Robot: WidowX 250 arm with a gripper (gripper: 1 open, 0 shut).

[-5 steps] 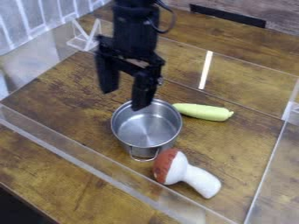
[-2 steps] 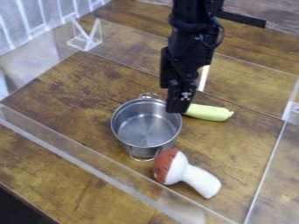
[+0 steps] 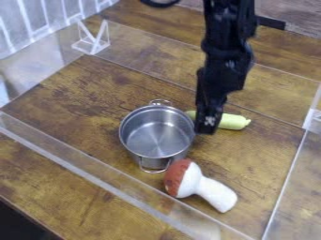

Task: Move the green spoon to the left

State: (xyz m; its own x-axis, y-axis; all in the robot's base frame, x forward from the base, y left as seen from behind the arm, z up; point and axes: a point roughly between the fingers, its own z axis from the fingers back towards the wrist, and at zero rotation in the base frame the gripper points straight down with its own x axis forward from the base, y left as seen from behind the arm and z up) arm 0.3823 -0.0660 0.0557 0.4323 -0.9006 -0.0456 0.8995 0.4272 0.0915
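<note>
The green spoon (image 3: 235, 121) lies flat on the wooden table just right of the steel pot (image 3: 157, 135). Both its pale yellow-green ends show; its middle is covered by my gripper. My gripper (image 3: 211, 123) points straight down over the spoon, fingertips close above the table and straddling the handle. Its fingers are turned nearly edge-on to the camera. It stands open and holds nothing. I cannot tell whether the fingertips touch the spoon.
A mushroom toy (image 3: 197, 186) with a red-brown cap lies in front of the pot. Clear acrylic walls (image 3: 75, 159) edge the table. A small clear stand (image 3: 88, 38) sits at the back left. Bare wood lies left of the pot.
My gripper has moved right from above the pot to over the spoon, sunk toward the table and rolled about its axis. The spoon, pot and mushroom have not moved.
</note>
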